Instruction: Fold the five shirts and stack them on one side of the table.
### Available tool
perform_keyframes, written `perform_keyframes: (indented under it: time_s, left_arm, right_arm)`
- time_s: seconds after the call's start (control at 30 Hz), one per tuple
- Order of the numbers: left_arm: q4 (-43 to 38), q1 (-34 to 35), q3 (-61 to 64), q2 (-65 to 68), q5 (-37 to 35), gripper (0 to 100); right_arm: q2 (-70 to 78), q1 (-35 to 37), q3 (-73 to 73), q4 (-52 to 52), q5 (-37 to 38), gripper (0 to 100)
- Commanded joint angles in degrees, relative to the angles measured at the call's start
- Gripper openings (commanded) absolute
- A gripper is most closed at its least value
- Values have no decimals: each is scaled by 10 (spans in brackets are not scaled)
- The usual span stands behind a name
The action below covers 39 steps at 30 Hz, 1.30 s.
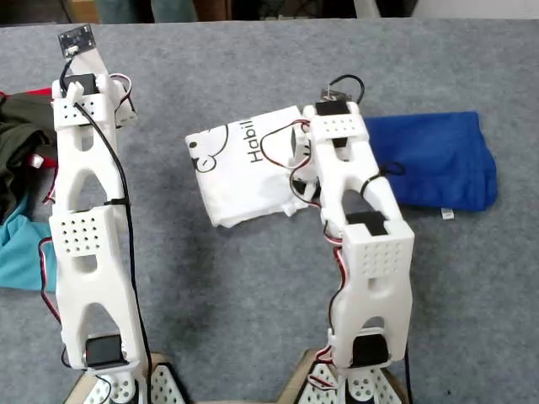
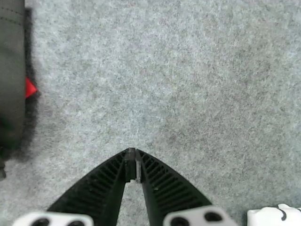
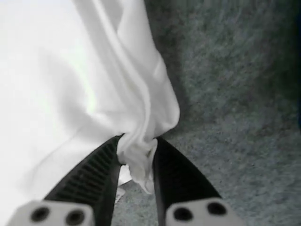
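The right gripper is clenched on a bunched edge of the white shirt, probably to drag or fold that side over. The shirt lies partly folded mid-table, just beside the folded blue shirt, which seems to begin the stack on the right side. Farther off, the left gripper is pinched closed on nothing above the bare grey table, near the unfolded heap: a dark green shirt and a teal shirt.
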<state>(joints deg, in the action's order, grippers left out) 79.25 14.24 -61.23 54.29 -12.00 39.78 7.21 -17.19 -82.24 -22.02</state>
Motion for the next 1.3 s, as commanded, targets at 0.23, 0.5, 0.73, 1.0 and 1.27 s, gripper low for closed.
perform_keyframes:
  time_s: [0.23, 0.5, 0.73, 1.0, 1.27]
  left_arm:
    - [-21, 7, -2, -7, -3, 30]
    - [-21, 7, -2, -7, -3, 31]
    - [-21, 7, -2, -7, -2, 32]
    - [-21, 6, -2, -6, -2, 32]
    - [-21, 3, 0, -6, -2, 32]
  right_arm:
    - [-36, 0, -135, -52, 101, 14]
    - [-50, -36, -305, -145, 186, 14]
    - [-51, -116, -376, -183, 283, 14]
    - [-55, -240, -386, -178, 360, 14]
    - [-50, -357, -452, -105, 412, 14]
